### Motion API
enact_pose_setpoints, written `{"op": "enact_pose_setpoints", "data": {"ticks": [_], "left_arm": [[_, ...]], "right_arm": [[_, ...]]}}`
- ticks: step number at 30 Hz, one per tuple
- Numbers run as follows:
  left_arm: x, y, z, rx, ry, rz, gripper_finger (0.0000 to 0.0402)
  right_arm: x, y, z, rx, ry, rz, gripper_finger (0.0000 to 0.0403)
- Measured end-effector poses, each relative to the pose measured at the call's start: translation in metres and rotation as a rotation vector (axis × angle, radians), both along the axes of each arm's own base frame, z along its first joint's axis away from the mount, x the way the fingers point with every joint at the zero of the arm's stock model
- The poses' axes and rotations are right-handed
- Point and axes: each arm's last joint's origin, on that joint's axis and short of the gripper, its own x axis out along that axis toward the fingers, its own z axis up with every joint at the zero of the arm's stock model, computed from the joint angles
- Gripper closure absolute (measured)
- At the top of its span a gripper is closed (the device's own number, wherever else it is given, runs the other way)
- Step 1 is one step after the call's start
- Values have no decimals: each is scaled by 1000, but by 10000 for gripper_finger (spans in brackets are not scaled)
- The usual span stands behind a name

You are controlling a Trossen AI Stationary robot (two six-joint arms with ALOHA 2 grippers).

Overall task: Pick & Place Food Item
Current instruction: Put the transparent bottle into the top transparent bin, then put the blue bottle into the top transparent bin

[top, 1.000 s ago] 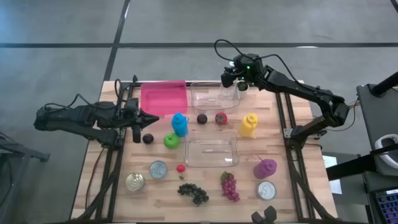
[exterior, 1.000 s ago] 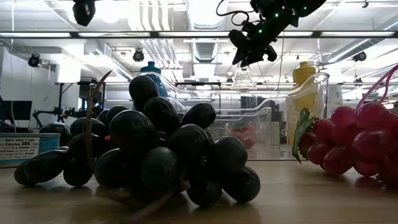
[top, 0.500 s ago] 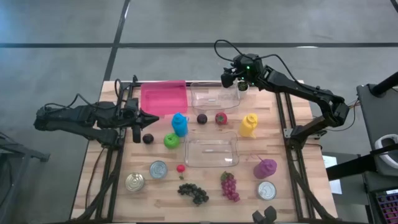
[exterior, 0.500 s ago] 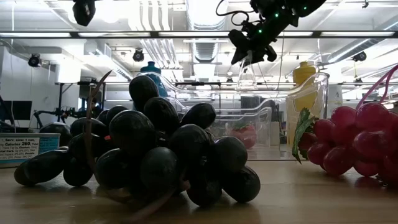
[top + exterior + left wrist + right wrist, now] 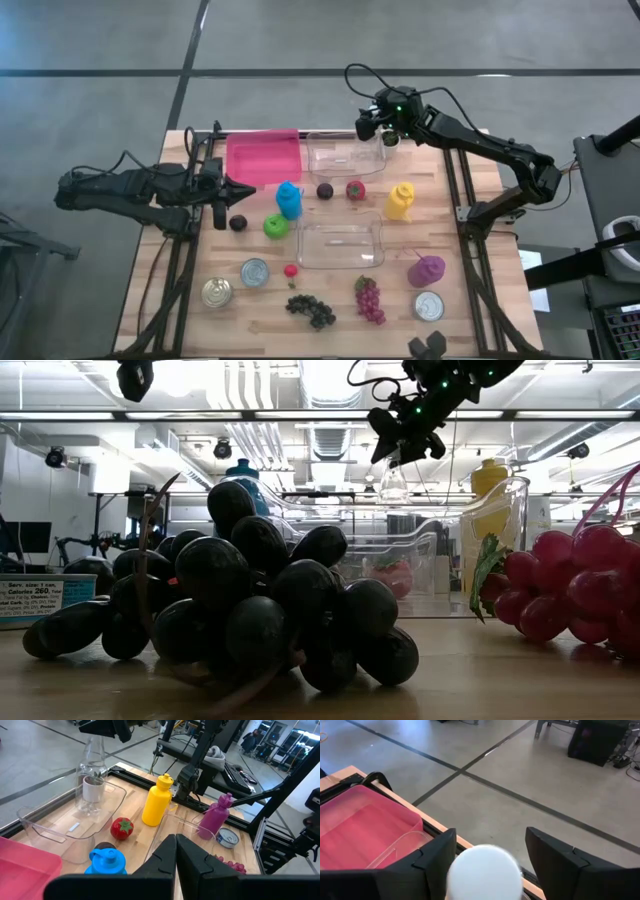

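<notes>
A clear bottle (image 5: 92,775) with a white cap is seen standing upright in the far clear bin (image 5: 345,155) at the back of the table (image 5: 480,280), beside the pink bin (image 5: 263,156). The right gripper (image 5: 388,133) is positioned directly above the bottle, its 2 fingers (image 5: 570,865) spread apart on either side of the cap without gripping it. The left gripper (image 5: 240,190) is held pinched together and empty at the table's left edge, near the blue bottle (image 5: 289,199).
</notes>
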Motion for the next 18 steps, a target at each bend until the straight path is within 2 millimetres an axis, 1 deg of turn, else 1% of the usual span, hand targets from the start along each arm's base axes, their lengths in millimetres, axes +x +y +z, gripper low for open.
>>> {"op": "enact_pose_setpoints", "data": {"ticks": [13, 18], "left_arm": [[0, 0, 0, 0, 0, 0, 387], [0, 0, 0, 0, 0, 0, 387]], "right_arm": [[-6, 4, 10, -18, -28, 1, 130], [-11, 7, 18, -31, -50, 4, 123]]}}
